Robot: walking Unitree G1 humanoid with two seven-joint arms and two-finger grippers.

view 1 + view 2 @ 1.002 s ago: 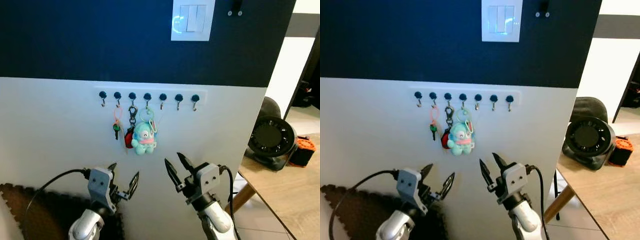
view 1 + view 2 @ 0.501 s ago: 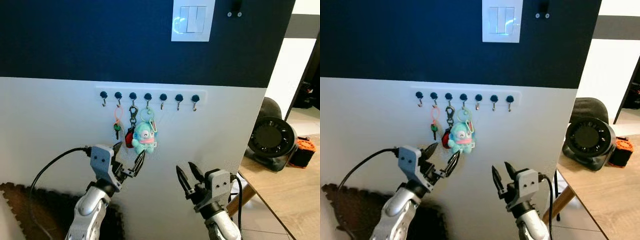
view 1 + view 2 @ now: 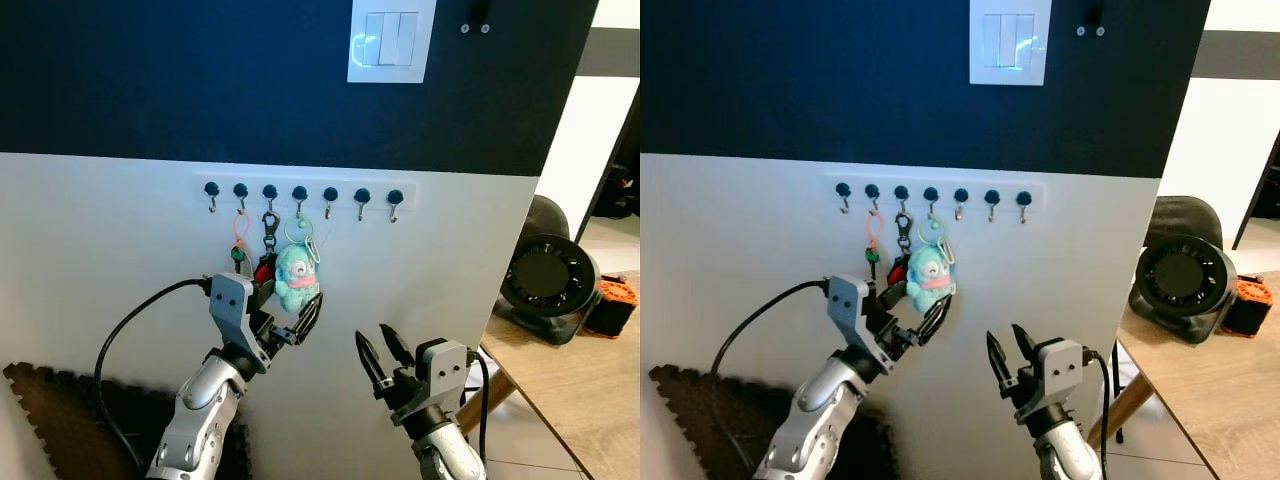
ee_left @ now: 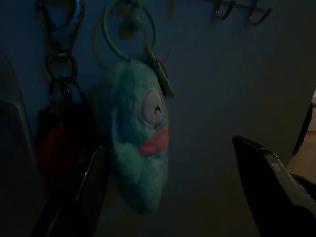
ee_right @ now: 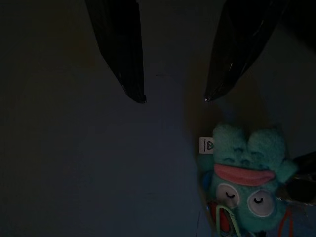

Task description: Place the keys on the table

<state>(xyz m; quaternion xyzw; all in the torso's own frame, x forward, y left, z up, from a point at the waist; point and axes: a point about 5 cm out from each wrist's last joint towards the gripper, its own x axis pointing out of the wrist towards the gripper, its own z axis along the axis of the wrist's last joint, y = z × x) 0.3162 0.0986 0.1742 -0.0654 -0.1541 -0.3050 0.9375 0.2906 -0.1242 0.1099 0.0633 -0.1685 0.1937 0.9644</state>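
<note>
Hanging from a white wall's hook rail (image 3: pixel 300 190), keys (image 3: pixel 280 275); both grippers' fingers released; table (image 3: pixel 580 385) rightward.

Silver arms, blk cables, blk 2-finger left hand (image 3: pixel 283 316), right hand (image 3: pixel 378 352)

I could read no text, number or brand anywhere. The one candidate was a small white tag (image 5: pixel 207 145) sewn to the teal plush keychain (image 5: pixel 247 177), seen past my right pincer's fingers; it carried a tiny dark mark, too small and dim for me to make out.
</note>
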